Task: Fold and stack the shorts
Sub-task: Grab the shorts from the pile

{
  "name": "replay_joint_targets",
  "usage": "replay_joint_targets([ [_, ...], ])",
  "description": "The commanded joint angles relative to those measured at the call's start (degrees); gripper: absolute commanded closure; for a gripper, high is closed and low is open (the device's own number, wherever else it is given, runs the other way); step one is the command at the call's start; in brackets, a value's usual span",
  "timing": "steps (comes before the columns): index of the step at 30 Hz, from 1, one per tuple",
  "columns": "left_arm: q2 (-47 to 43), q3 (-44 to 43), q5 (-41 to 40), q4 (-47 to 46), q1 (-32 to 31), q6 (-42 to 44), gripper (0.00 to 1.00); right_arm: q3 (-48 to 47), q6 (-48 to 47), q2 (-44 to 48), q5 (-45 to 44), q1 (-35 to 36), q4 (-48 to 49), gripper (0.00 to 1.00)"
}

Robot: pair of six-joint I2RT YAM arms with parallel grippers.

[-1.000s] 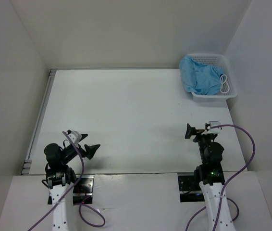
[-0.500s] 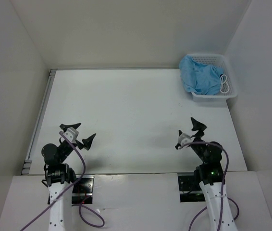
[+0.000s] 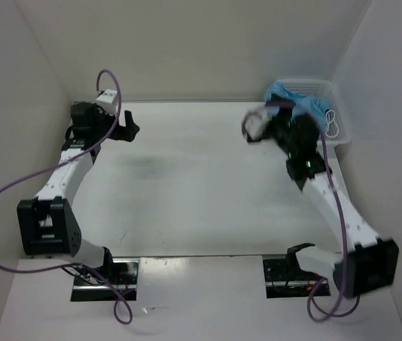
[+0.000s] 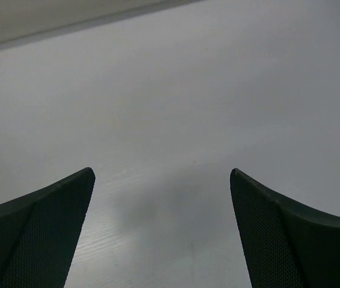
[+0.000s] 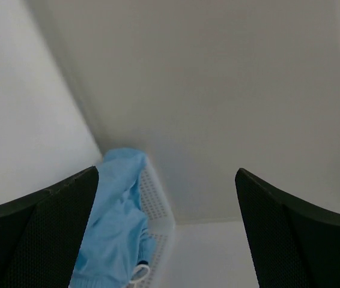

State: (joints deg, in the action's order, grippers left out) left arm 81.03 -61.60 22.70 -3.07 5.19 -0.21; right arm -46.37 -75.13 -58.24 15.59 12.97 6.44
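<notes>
At far right corner of tabletop (image 3: 187,185): light sky-blue shorts (image 5: 119,210), crumpled, heaped inside white mesh basket (image 3: 333,88), white drawstring (image 3: 332,125) showing. Right gripper (image 5: 167,171) beside basket, jaws apart, empty. Left gripper (image 4: 162,171) near far left corner, likewise apart.

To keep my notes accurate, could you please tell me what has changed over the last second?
Both reached out from the near edge across the table: the left gripper toward the far left corner, the right gripper toward the white mesh basket. Both stay open and empty. The sky-blue shorts lie in the basket as before.
</notes>
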Motion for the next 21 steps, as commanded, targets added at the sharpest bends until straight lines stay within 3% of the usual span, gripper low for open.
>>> replay_joint_targets([
  [1, 9.28, -12.27, -1.0, 18.24, -3.87, 0.21, 0.0, -27.49, 31.75, -19.49, -22.0, 0.66, -7.98, 0.01],
  [2, 15.76, -16.14, -0.03, 22.1, -3.87, 0.21, 0.0, -35.81, 39.37, -27.72, -22.53, -1.52, -10.98, 0.01],
  [4, 21.24, -25.12, 1.73, 31.09, -3.35, 0.21, 0.0, -41.93, 46.01, -34.1, -21.67, -3.99, -17.47, 0.01],
  [7, 23.99, -24.28, 6.38, 31.46, -2.29, 0.21, 0.0, -56.33, 59.37, -47.81, -18.5, -9.35, -29.22, 0.0],
  [8, 23.99, -24.27, 6.39, 31.46, -2.9, 0.21, 0.0, -65.34, 63.05, -51.76, -17.89, -10.85, -32.42, 0.0],
  [10, 24.69, -23.74, 5.35, 32.07, -3.43, 0.21, 0.0, -74.35, 73.43, -62.49, -14.65, -15.77, -37.7, 0.0],
  [14, 26.45, -23.21, -1.67, 32.07, -5.89, 0.21, 0.0, -74.39, 76.97, -67.88, -20.58, -18.33, -35.27, 0.0],
  [21, 27.68, -22.68, -4.51, 32.07, -8.17, 0.21, 0.0, -70.27, 82.08, -69.47, -37.38, -21.23, -33.6, 0.0],
])
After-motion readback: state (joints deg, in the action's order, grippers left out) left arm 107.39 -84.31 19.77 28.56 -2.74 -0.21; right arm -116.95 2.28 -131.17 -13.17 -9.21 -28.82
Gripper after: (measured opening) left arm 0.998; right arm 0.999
